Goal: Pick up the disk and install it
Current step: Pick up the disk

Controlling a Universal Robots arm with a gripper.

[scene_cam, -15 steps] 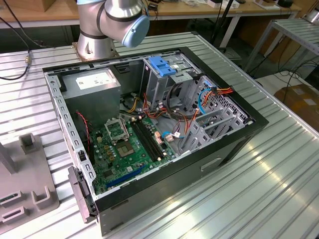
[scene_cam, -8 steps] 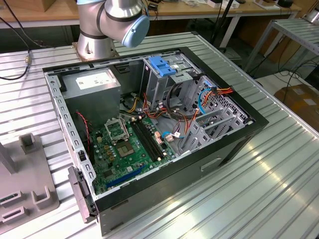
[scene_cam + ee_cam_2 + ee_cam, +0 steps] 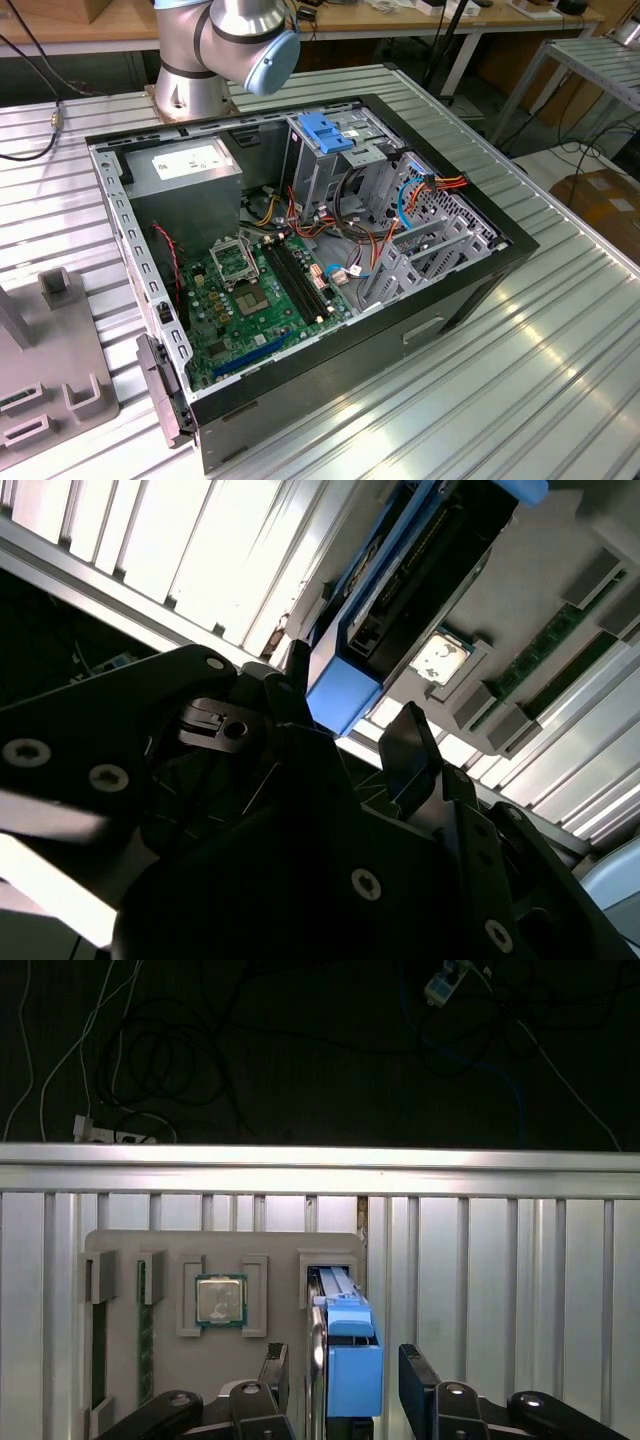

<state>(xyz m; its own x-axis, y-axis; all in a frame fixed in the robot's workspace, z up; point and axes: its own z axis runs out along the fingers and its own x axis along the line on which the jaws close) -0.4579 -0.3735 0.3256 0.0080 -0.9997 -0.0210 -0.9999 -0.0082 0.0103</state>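
The disk (image 3: 345, 1355) stands on its thin edge in a slot of a matte grey moulded tray (image 3: 130, 1250). A glossy blue plastic rail (image 3: 352, 1380) caps the edge that faces the camera. In the second wrist view the disk (image 3: 420, 570) shows a flat, dark rectangular body between blue rails, one squared blue end (image 3: 345, 695) nearest the gripper.

The gripper (image 3: 345, 1390) straddles the disk with its jaws apart. One black finger (image 3: 275, 1370) is on each flank, and a gap shows between each finger and the disk, so neither touches it. The same straddle shows in the second wrist view, where the gripper (image 3: 350, 715) has dark, angular links studded with screw heads.

Beside the disk's slot the tray holds a square processor chip (image 3: 220, 1300) with a dull metal lid. Further along it holds two long green memory sticks (image 3: 98, 1340) set on edge. The tray lies on a counter (image 3: 500, 1260) of ribbed, shiny aluminium profiles.

In the exterior view an open black computer case (image 3: 470, 290) lies on the counter at the centre. A green motherboard (image 3: 260, 290) is at 7 o'clock inside it, a grey power supply box (image 3: 185, 175) at 10 o'clock and a blue latch (image 3: 325, 130) on the metal cage at 12 o'clock. The silver arm (image 3: 230, 40) rises at 11 o'clock from the case, and the tray (image 3: 50, 380) is at 8 o'clock.
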